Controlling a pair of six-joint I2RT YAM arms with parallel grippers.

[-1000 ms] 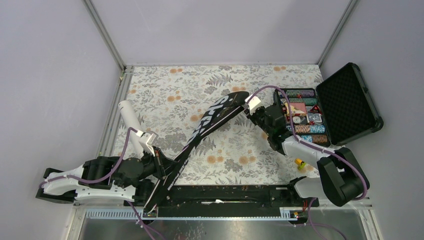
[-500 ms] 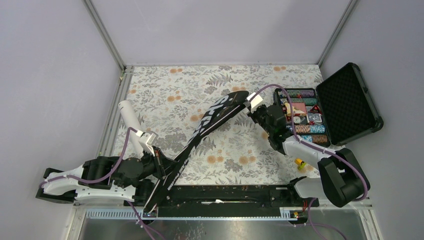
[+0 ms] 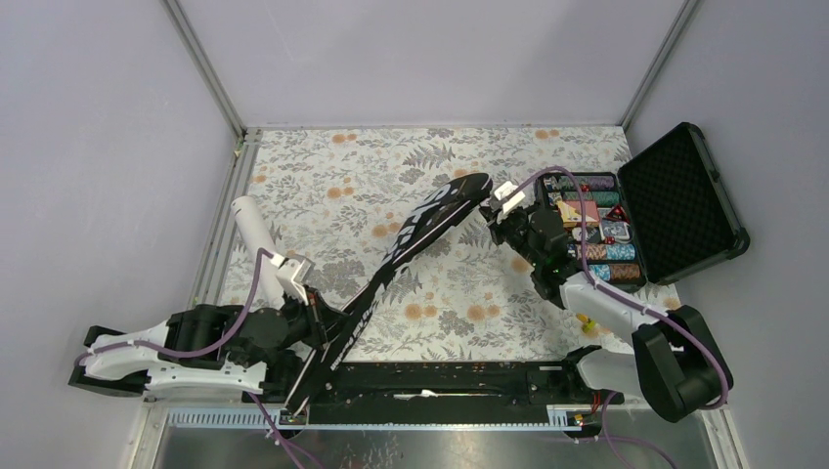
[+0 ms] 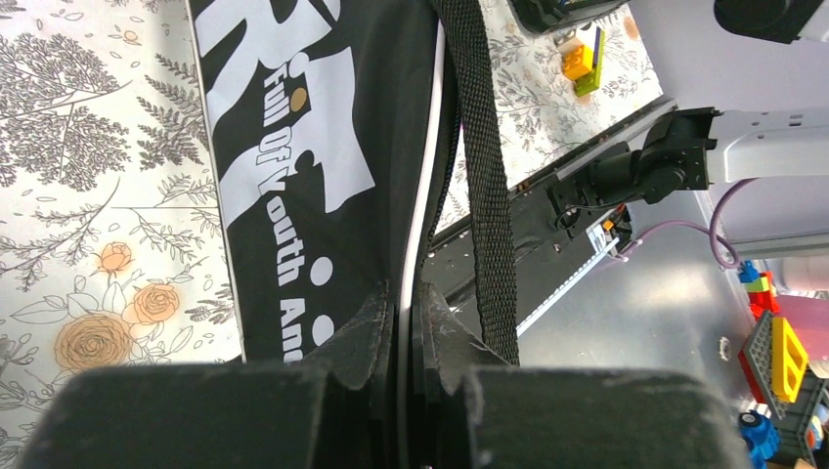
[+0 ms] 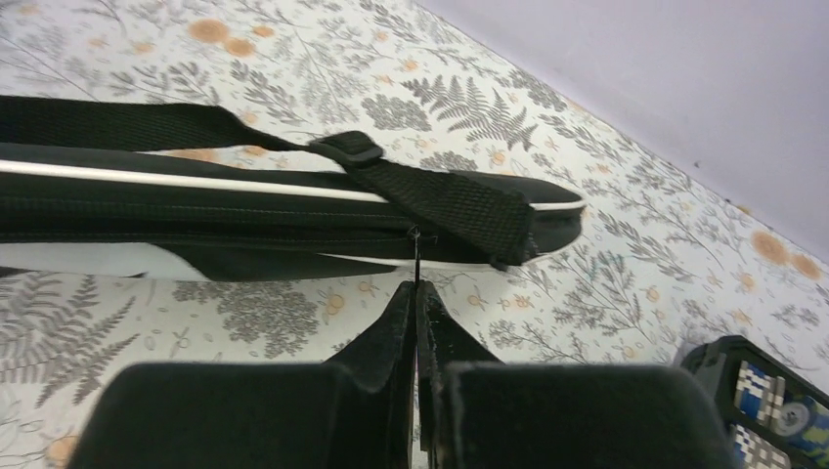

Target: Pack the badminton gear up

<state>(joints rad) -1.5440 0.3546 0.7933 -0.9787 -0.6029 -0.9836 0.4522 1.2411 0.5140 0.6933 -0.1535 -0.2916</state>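
Both ends of the long, black fabric racket bag (image 3: 411, 244) are being held. It is stretching diagonally from the worktop's (image 3: 323, 166) near-left corner toward the centre, rounded end pointing far-right. The left pincer (image 4: 403, 293) is pinching its white-piped seam (image 4: 422, 195) beside a woven strap (image 4: 479, 176). The right pincer (image 5: 415, 293) is squeezing together on the thin zipper pull (image 5: 415, 256).

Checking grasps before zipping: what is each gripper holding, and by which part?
Left gripper pinches the racket bag by its white-piped edge; right gripper pinches its zipper pull.
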